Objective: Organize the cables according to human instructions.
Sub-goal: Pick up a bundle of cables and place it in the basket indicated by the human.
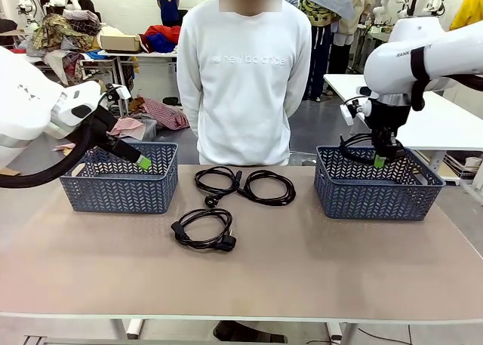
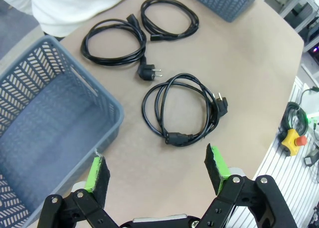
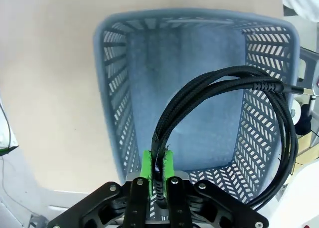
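Right pincer (image 3: 157, 163) clamps a coiled cable (image 3: 219, 83) over its blue basket (image 3: 112, 88), probably for dropping in. Left pincer (image 2: 155, 160) stands apart, three power cords (image 2: 179, 111) on the worktop (image 2: 249, 63) at its twelve o'clock.

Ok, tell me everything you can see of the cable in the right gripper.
The cable is black with a woven-looking sheath, bundled into a loop of several strands. The shut right gripper pinches the strands together between its green pads. From there the loop arches over the inside of the right basket, above its floor, and sweeps back along one side wall. I cannot tell whether it touches that wall, and I cannot make out its plugs.
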`<act>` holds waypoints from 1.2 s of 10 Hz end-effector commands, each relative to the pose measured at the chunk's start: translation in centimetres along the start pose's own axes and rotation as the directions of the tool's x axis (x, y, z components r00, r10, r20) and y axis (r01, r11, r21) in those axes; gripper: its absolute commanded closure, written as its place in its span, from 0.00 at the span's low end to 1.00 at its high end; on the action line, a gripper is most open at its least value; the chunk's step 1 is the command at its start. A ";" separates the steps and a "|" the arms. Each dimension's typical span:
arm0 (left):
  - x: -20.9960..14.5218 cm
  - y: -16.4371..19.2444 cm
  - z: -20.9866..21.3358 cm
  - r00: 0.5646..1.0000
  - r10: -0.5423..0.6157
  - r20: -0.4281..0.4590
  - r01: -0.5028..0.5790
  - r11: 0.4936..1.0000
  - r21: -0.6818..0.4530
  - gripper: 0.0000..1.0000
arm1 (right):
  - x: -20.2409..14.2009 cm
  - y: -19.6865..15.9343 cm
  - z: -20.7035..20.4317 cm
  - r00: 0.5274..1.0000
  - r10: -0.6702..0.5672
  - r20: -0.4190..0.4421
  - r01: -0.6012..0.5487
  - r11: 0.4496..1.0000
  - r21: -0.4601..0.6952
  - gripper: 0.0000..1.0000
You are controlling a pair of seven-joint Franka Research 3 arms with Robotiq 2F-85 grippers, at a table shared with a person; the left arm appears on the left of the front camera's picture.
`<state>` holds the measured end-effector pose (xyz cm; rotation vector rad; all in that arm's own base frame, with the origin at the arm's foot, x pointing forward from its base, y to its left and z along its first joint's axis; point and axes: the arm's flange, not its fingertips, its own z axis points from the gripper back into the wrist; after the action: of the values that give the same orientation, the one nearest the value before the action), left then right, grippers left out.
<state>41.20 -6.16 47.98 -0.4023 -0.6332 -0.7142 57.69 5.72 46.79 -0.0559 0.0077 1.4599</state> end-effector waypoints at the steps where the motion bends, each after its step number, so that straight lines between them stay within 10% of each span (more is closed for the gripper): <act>1: -0.2 0.3 -0.1 1.000 -0.014 0.016 0.014 1.000 -0.017 0.00 | -0.1 -1.0 0.1 1.000 0.025 0.008 -0.025 1.000 0.003 0.89; 9: -0.2 0.3 -0.1 1.000 -0.014 0.016 0.014 1.000 -0.017 0.00 | 0.5 -1.9 -1.5 1.000 0.011 0.017 -0.012 0.998 0.054 0.87; 12: -0.2 0.3 -0.1 1.000 -0.014 0.016 0.014 1.000 -0.017 0.00 | 0.4 -2.0 -1.5 1.000 0.002 0.030 -0.004 0.998 0.065 0.50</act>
<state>41.20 -6.16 47.98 -0.4023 -0.6332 -0.7146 59.20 5.98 44.60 -0.0139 0.0451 1.4588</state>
